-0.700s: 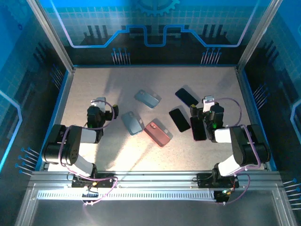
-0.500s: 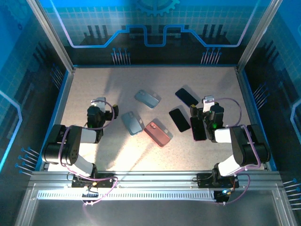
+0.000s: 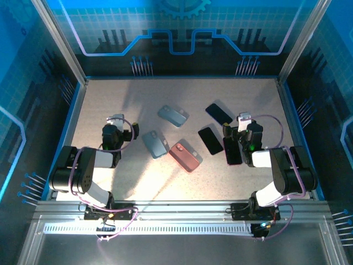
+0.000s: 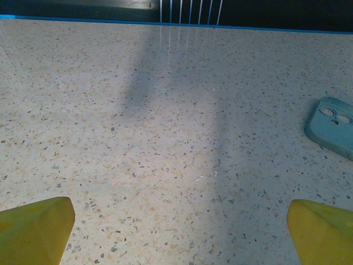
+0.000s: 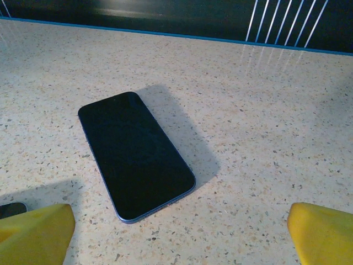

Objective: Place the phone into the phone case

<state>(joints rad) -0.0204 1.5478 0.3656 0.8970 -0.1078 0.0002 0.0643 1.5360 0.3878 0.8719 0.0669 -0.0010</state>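
No readable text, label, brand, number or sign on the phones (image 3: 210,140), cases (image 3: 185,156) or table (image 3: 110,105).

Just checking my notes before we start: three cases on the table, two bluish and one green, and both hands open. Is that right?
Not quite: the third case is red, not green, as the top view shows. The far case and the left case are bluish, and the left hand and right hand are open.
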